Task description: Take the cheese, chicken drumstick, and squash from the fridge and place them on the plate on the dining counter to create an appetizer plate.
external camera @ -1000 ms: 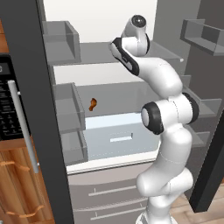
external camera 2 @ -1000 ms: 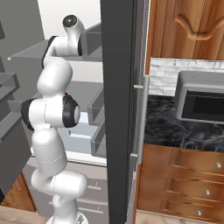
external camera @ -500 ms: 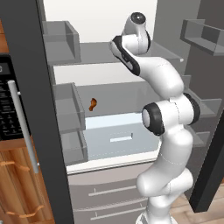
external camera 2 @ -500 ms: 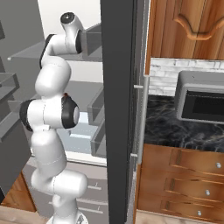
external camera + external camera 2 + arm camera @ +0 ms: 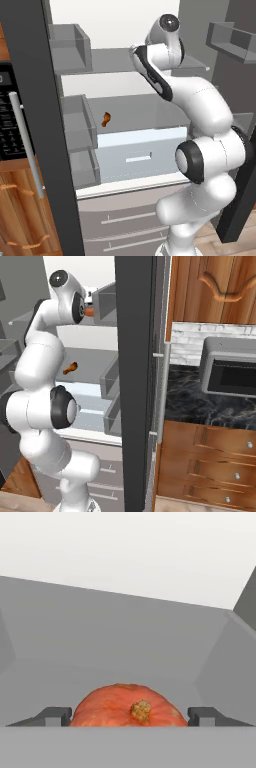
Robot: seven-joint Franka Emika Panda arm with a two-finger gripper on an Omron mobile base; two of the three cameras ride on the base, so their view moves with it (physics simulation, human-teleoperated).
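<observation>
Up at the fridge (image 5: 125, 30) shelf, we have the gripper (image 5: 130, 716) closed around the squash (image 5: 129, 706), lifting it out.

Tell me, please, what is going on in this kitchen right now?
The white robot arm is reaching into the open fridge at an upper shelf. In the hand view, its gripper has a fingertip on either side of the red-orange squash, which is held up off that grey shelf; the fingers are closed on the squash. The chicken drumstick lies on the shelf below, above the pale drawer, and has not been taken.
</observation>
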